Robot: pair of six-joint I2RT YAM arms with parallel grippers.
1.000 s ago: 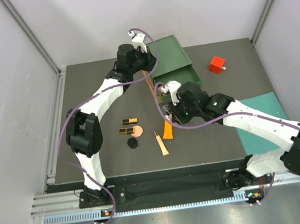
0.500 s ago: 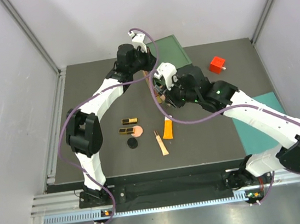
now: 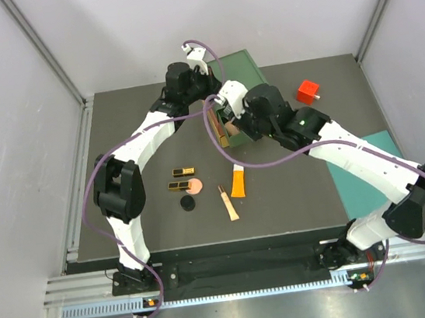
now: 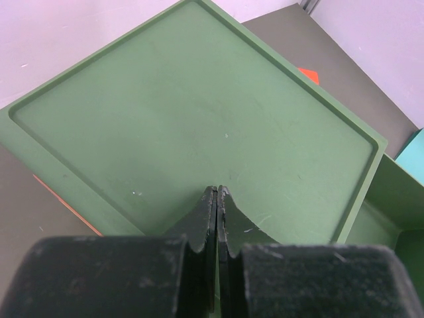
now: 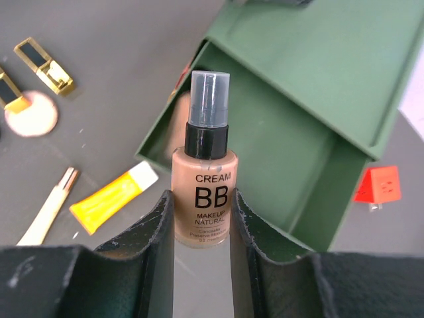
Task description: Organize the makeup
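- Right gripper [image 5: 202,202] pinches the tan bottle [image 5: 202,175] upright by its body, at the lip of the open drawer [image 5: 265,159], likely staged for setting inside.
- Left gripper [image 4: 217,199], fingers pressed together, sits over the drawer box [image 4: 199,112] top. Contact is unclear; probably bracing it.
- Yellow-orange tube [image 3: 237,181] and gold-black cases [image 3: 183,171] lie loose at 7 o'clock of the box.

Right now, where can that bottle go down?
The open drawer has mostly bare floor. The mat is bare between the yellow-orange tube and the teal sheet. It is crowded around the gold-black cases.
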